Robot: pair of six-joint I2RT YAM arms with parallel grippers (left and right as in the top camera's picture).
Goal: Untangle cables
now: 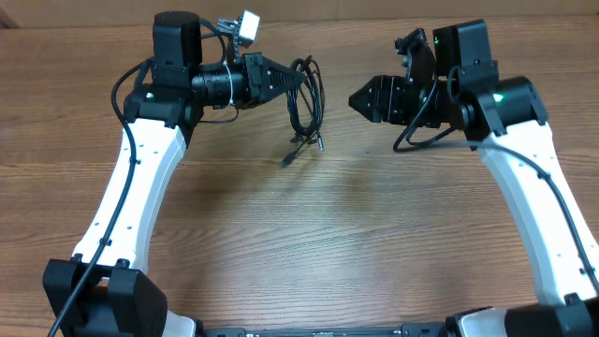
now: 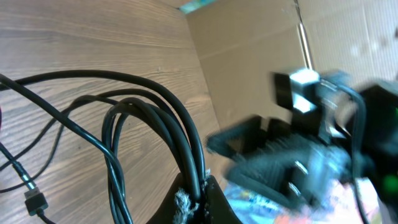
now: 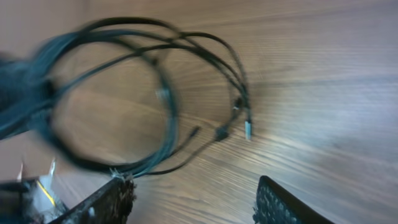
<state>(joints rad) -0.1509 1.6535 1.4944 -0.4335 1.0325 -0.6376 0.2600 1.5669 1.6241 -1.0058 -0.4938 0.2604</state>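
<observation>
Clamped shut, my left gripper (image 1: 294,82) pinches the bundle of thin black cables (image 1: 307,108). Their loops spread just beyond my fingertips, and the plug ends (image 1: 318,143) hang above the wooden table (image 1: 309,243). Across from the bundle, my right gripper (image 1: 359,99) stands with jaws apart, holding nothing. The loops overlap, so I judge that no cord is separated yet and nearly all the untangling remains.

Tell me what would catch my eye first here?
A bunch of thin black cables hangs from the left tool, which is shut on it, over the far middle of the wooden table. Just across from it, the right tool stands open and empty.
</observation>
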